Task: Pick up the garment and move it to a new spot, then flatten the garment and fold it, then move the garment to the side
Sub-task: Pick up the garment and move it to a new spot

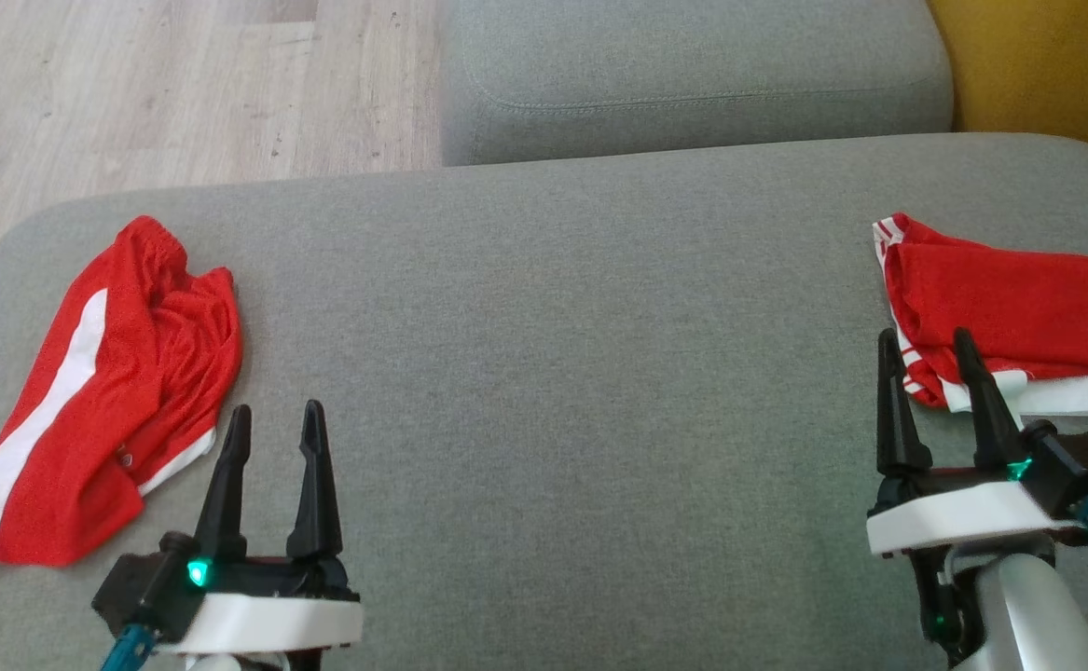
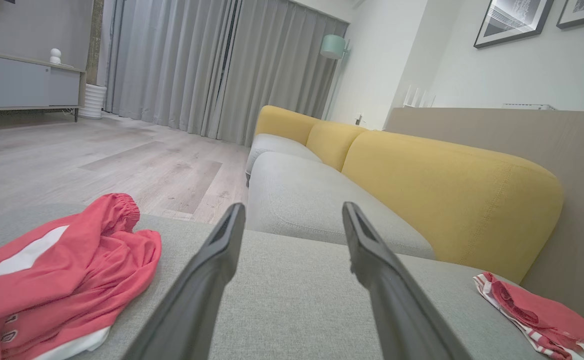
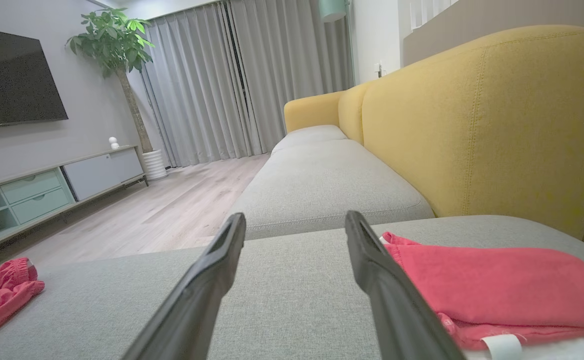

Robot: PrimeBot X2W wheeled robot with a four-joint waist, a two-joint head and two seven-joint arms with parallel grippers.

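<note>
Grey fabric sofa cushion [image 1: 553, 308]: the wide middle lies open to passage. At its left edge, crumpled red mesh shorts with white stripe [image 1: 105, 391]; at its right, folded red cloth with white trim [image 1: 1000, 298], near the yellow upholstered backrest [image 3: 497, 125].

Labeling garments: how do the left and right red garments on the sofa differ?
Left garment lies crumpled; right garment lies folded flat. Left garment has one broad white stripe; right garment has thin white stripes along its edge. Both are red, on the grey cushion.

A home living room is showing: a sofa [image 3: 472, 125] is standing near a television [image 3: 11, 85], long curtains [image 3: 211, 85] and a potted plant [image 3: 116, 40].
</note>
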